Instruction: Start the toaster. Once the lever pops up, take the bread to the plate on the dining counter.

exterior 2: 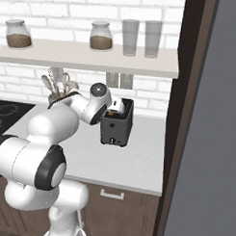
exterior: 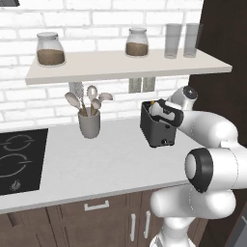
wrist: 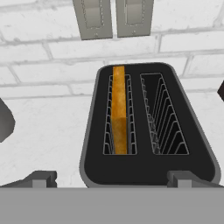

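The toaster sits on the white worktop, back by the brick wall, just below two wall sockets, and the hand is parked right over it. From the hand view we look straight down into both slots. The bread stands on edge in the left slot, caged by the wire guides, its golden top edge sticking up above the slot mouth; the right slot has nothing in it.

The gripper hangs above the toaster's near end, jaws spread as wide as they go, nothing between them. The left finger tip is off the casing's left side, the right one over its near rim, and that looks deliberate: a wide stance lets the hand drop past the body towards whatever starts it. The lever itself is not to be seen from here, so I can't say whether it is up or down.

From the base views the arm reaches forward over the toaster top, hiding part of it. A grey utensil cup with spoons stands well to the left, clear of the arm, and the black hob lies further left.

My read: toasting isn't started, so the lever press comes next. The plate and dining counter are for later.
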